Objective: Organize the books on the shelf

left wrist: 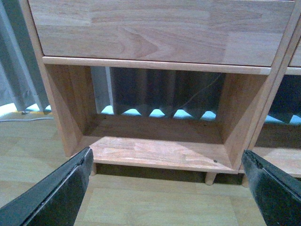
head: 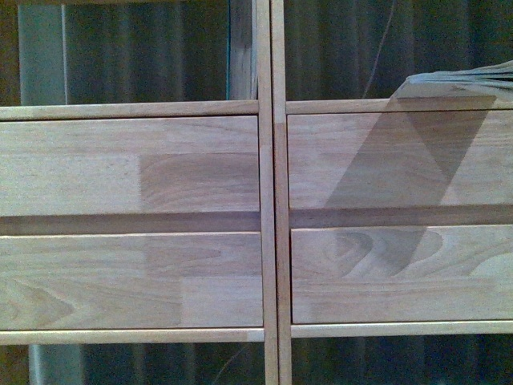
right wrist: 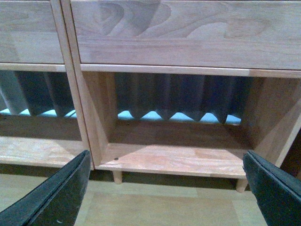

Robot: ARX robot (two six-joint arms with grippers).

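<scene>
Left gripper [left wrist: 167,190]: fingers spread wide, empty. Right gripper [right wrist: 164,188]: same, empty. Both low, facing bottom compartments [left wrist: 155,150] either side of upright [head: 270,192]; bare floor [left wrist: 155,209] below, room there. Risk: wide fingers clipping drawer fronts [head: 128,164] on rise. Paperback [head: 473,80] lies flat above drawers, right of upright; floppy, may sag, slide off. Teal book [head: 243,48] stands against upright's left.

Light-wood shelf [head: 278,200], four flat drawer fronts, double central upright; stands on short legs on plank floor [left wrist: 155,202]. Book [head: 473,79] lies flat in upper-right compartment.
</scene>
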